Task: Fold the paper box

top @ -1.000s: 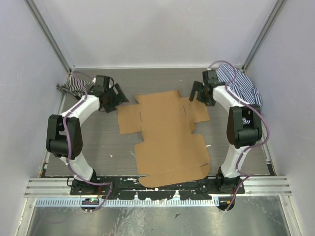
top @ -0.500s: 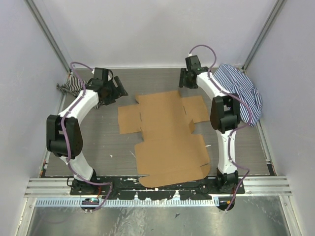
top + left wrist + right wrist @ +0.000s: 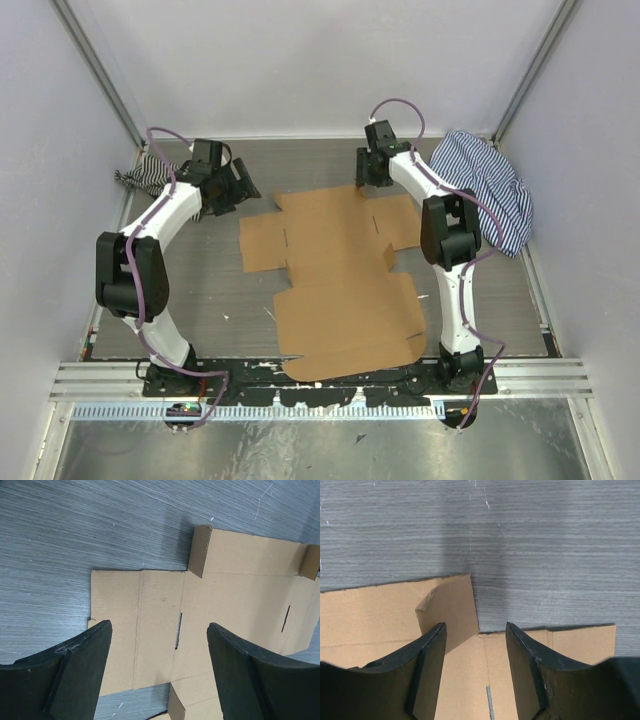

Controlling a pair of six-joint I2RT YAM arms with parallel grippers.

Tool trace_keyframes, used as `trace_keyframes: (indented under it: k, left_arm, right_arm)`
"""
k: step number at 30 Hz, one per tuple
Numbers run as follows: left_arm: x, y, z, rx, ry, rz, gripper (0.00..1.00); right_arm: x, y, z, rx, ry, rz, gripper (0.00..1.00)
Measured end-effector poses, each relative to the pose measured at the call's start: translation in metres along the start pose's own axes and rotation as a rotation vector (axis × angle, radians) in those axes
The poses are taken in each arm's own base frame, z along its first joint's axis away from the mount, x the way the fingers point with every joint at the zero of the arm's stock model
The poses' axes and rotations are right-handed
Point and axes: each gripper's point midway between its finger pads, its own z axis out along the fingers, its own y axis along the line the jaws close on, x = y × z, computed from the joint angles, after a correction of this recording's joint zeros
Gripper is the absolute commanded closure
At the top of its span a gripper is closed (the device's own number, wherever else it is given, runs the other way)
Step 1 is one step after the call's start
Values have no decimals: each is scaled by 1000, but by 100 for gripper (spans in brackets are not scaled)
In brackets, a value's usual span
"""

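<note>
- The paper box (image 3: 340, 285) lies flat and unfolded on the surface (image 3: 220, 290), between the two arms.
- Left tool (image 3: 238, 186) hovers just off the box's far-left flap, jaws wide, nothing between them.
- Right tool (image 3: 366, 172) sits at the box's far edge, jaws half-parted around a small raised flap (image 3: 447, 605), not pinching it.
- A striped cloth (image 3: 490, 185) is bunched right of the box.

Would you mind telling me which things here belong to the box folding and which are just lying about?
For the job: box, left gripper, right gripper.
Lying about: left striped cloth, right striped cloth.
</note>
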Motion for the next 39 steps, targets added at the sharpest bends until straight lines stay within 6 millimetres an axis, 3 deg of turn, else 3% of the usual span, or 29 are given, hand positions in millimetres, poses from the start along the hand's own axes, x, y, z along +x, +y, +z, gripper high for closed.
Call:
trace_keyframes:
  k: [12, 20, 25, 29, 39]
  left_arm:
    - [4, -3, 1, 4, 8, 9, 17]
    - [6, -3, 3, 2, 15, 11, 17]
    - [6, -2, 4, 1, 16, 12, 17]
    - [8, -1, 6, -2, 23, 12, 17]
    - [8, -1, 7, -4, 25, 19, 18]
  right_arm:
    - [-4, 11, -11, -20, -27, -12, 44]
    - [-27, 18, -22, -27, -79, -12, 45]
    - [-26, 18, -22, -21, -73, -16, 48]
    - [-31, 18, -17, -14, -78, -16, 50]
    - [-18, 18, 5, -3, -30, -32, 66]
